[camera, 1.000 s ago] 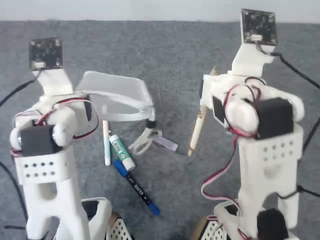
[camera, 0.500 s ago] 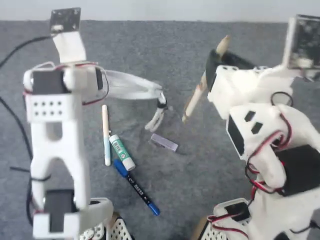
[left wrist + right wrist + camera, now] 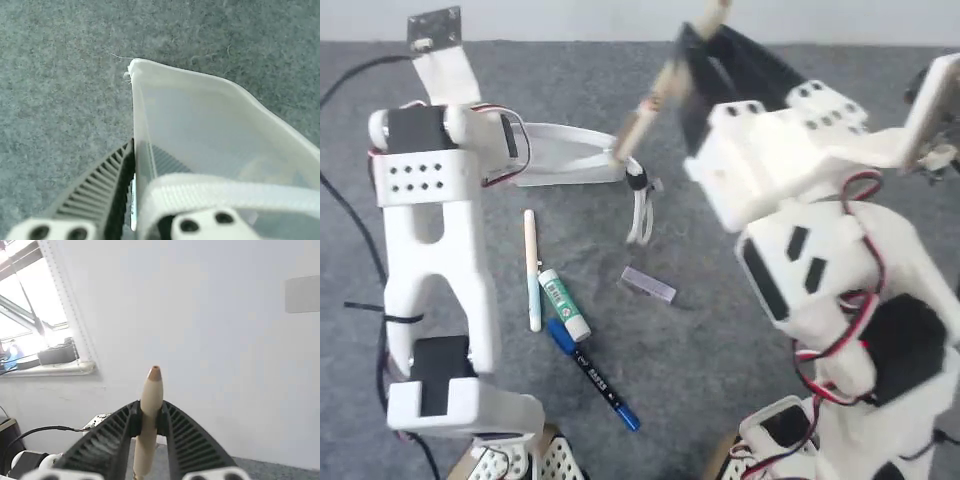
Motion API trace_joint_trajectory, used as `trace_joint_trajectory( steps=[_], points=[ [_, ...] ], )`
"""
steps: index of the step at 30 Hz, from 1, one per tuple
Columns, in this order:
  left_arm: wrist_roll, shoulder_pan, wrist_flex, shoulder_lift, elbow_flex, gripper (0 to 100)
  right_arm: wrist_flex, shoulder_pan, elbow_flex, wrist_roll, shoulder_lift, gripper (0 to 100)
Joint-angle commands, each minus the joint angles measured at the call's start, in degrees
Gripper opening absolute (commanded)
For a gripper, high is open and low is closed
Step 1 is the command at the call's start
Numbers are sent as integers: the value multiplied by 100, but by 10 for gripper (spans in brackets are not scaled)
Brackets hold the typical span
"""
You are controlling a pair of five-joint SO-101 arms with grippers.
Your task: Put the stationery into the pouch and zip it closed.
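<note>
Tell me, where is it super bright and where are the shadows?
Right wrist view: a window glows very bright beside the beige pen. High view: even light, and the blue marker casts just a faint shadow on the grey mat. Left wrist view: light passes through the clear pouch.

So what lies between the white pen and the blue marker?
A small white tube with a green label, seen in the high view, between the white pen and the blue marker.

In the high view, the pouch [image 3: 575, 165] is partly hidden behind the left arm [image 3: 430, 190], and the wooden pen [image 3: 655, 100] is cut off at the top edge. Its lower end is covered by the right gripper [image 3: 149, 411] in the right wrist view.
</note>
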Motion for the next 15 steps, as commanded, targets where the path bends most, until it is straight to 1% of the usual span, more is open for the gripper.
trace_joint_trajectory(
  steps=[1, 5, 15],
  points=[
    [97, -26, 18, -53, -303, 9, -303, -101, -35, 79, 646, 6],
    [97, -26, 18, -18, -303, 9, -444, -84, -44, 79, 954, 6],
    [97, -35, -18, -26, -242, 9, -462, -92, -44, 35, 998, 6]
  ],
)
